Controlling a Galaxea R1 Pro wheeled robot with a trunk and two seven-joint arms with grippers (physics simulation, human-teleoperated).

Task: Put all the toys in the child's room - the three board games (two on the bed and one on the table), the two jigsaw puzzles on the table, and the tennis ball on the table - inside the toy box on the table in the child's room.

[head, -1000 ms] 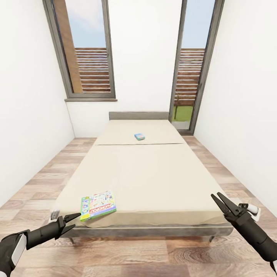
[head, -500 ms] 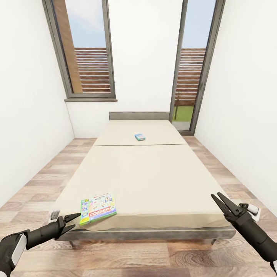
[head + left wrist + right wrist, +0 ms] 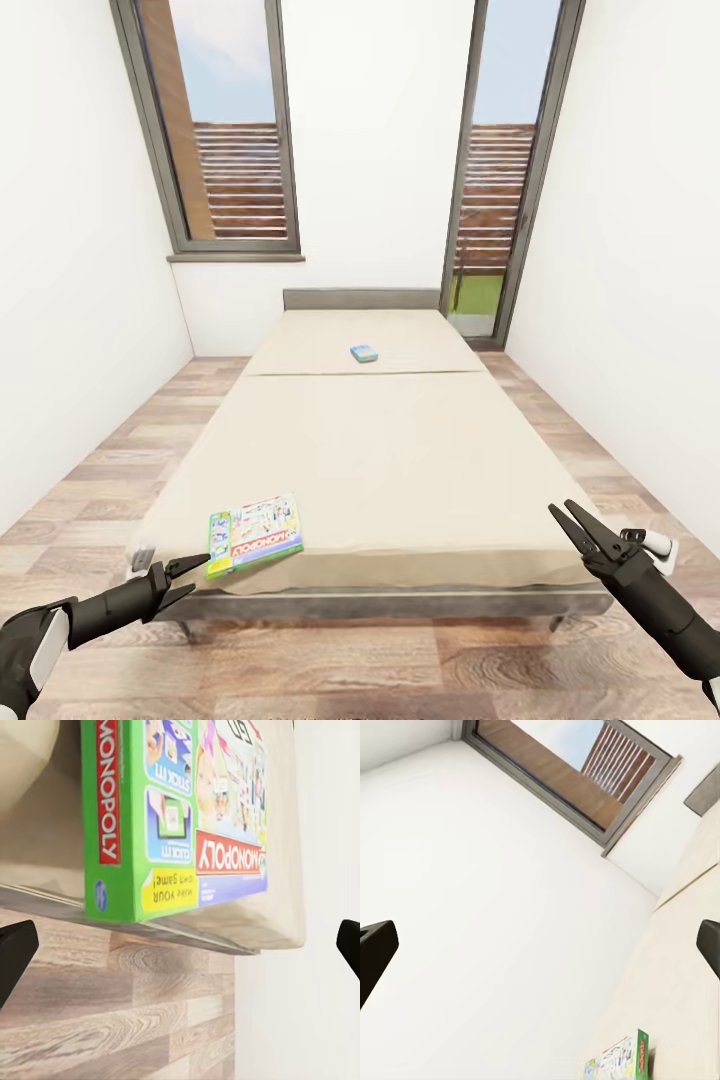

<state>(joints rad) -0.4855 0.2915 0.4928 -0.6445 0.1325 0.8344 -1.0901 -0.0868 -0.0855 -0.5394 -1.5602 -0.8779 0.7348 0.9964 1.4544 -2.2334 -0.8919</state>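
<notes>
Our left hand point(image 3: 187, 578) gapes wide near a flat, glossy green game point(image 3: 254, 533) at the beige bed's point(image 3: 400, 460) corner. Our right hand point(image 3: 577, 527) — open, empty — hovers over wood-grain floor point(image 3: 330, 665); a small blue game point(image 3: 364, 353) lies far up.

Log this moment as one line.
location: foot of bed | near board game: corner, by open left gripper | far board game: untouched | right gripper: open, empty

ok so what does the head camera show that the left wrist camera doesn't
Head view alone: the whole bed, a second small board game far up the mattress, both windows, and both open claws, left and right.
Left wrist view alone: the near box's print, green side reading MONOPOLY, and the left claw's fingertips spread wide.
Shared: the Monopoly board game lying at the bed's near corner over the wood floor.
</notes>
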